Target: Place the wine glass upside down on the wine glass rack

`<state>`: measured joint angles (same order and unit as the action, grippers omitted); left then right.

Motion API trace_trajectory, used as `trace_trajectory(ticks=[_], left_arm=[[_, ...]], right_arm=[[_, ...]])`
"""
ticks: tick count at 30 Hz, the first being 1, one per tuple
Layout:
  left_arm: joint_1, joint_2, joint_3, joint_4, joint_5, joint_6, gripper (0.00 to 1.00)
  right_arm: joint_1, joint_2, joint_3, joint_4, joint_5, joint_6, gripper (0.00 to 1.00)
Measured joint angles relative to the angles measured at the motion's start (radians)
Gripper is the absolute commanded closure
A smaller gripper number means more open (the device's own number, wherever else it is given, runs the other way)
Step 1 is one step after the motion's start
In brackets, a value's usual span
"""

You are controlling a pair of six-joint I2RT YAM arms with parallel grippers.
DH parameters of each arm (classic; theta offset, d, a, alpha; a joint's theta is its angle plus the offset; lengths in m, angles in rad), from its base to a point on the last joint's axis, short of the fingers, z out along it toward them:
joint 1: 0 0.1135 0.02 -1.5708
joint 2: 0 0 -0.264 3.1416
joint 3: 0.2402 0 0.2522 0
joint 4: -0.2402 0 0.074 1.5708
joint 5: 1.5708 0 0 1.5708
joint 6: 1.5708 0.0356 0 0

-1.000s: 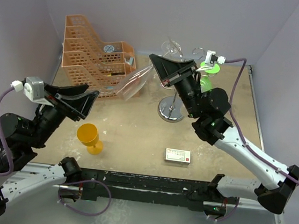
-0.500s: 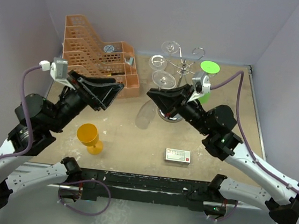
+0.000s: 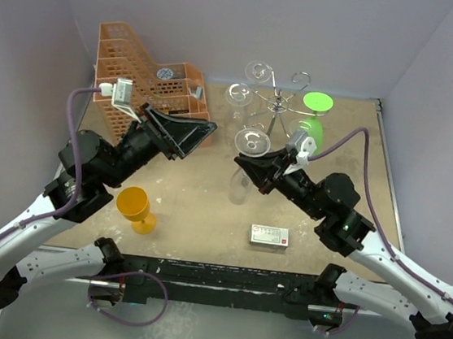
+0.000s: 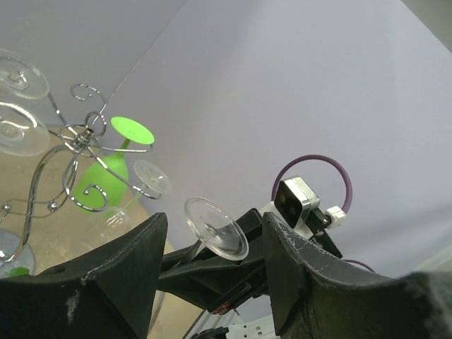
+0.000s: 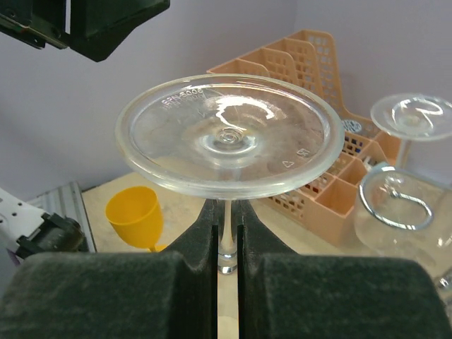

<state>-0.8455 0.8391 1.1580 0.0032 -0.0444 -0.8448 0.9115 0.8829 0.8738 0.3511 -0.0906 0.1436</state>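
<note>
- Right wrist: grips inverted glass (image 5: 226, 134) by stem in clenched right pincer (image 5: 226, 236), foot up.
- Top external: holds glass just before rack (image 3: 276, 106), off surface (image 3: 198, 207).
- Holds left pincer (image 3: 197, 140) released, empty, near basket (image 3: 150, 87).

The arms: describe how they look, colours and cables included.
The left arm and right arm are black at the joints with white lower links. The left gripper and right gripper have broad black wedge-shaped fingers. Each wrist carries a small grey-white camera box, feeding a purple cable.
</note>
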Motion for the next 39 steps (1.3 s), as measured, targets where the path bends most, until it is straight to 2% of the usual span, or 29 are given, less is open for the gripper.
trace_trajectory(ticks=[9,13,26,39], left_arm=[[0.000,0.015,-0.086,-0.016,-0.061,-0.007,0.46],[0.000,0.026,-0.093,-0.040,-0.092,0.001,0.46],[0.000,0.031,-0.092,-0.126,-0.169,0.043,0.46],[0.000,0.029,-0.089,-0.190,-0.214,0.071,0.46]], right_arm=[[0.000,-0.158,-0.126,-0.077,0.182,0.006,1.00],[0.000,-0.163,-0.170,-0.074,0.287,0.024,1.00],[0.000,0.058,-0.179,0.066,0.572,0.122,1.00],[0.000,0.169,-0.129,0.126,0.721,0.188,1.00]])
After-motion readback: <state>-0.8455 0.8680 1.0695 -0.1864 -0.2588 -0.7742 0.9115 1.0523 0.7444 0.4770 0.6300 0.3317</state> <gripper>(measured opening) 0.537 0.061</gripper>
